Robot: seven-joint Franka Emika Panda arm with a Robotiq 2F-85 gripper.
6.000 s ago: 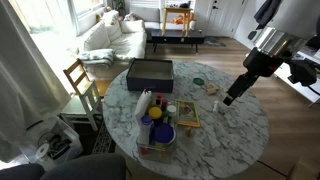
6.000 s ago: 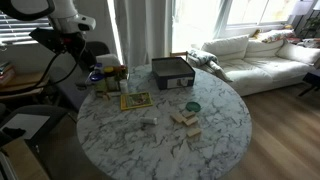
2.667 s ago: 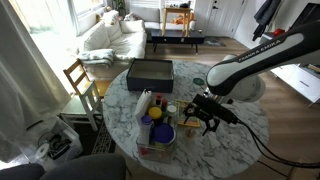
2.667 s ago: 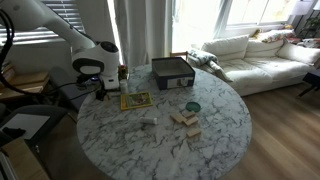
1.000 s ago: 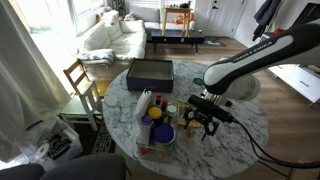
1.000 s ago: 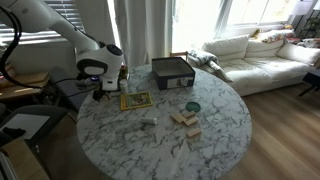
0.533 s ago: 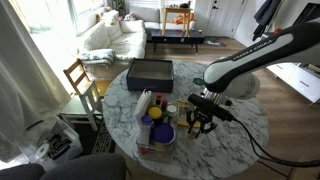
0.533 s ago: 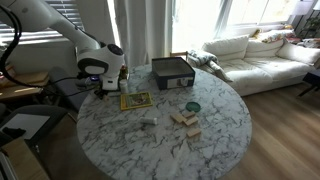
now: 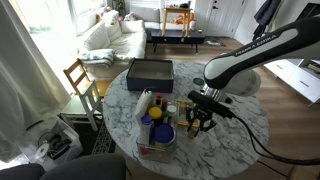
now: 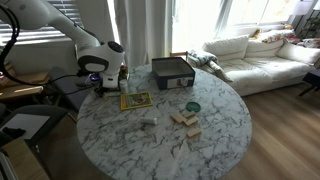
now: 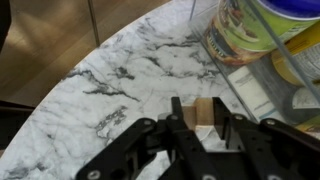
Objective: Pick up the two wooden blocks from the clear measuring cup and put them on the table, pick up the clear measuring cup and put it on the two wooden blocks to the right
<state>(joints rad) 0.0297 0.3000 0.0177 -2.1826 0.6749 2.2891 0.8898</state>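
Observation:
In the wrist view my gripper [image 11: 198, 105] is shut on a light wooden block [image 11: 201, 116], held just above the marble table [image 11: 110, 70]. Right beside it stands the clear plastic bin [image 11: 252, 62], its wall showing a yellow can inside. In both exterior views the gripper [image 9: 197, 121] [image 10: 100, 90] hangs low over the table's edge, next to the cluttered clear bin [image 9: 156, 134]. A few wooden blocks [image 10: 185, 120] lie apart from it, mid-table. I cannot tell whether the held wood is one piece or two.
A dark box [image 9: 150, 72] [image 10: 172, 72] sits at the table's far side, with a green disc [image 10: 192, 106] near it. A framed card [image 10: 134, 100] lies close to the gripper. A wooden chair [image 9: 80, 80] stands beside the table.
The jaws have closed from wide open onto the wooden block. The arm has come down beside the clear bin.

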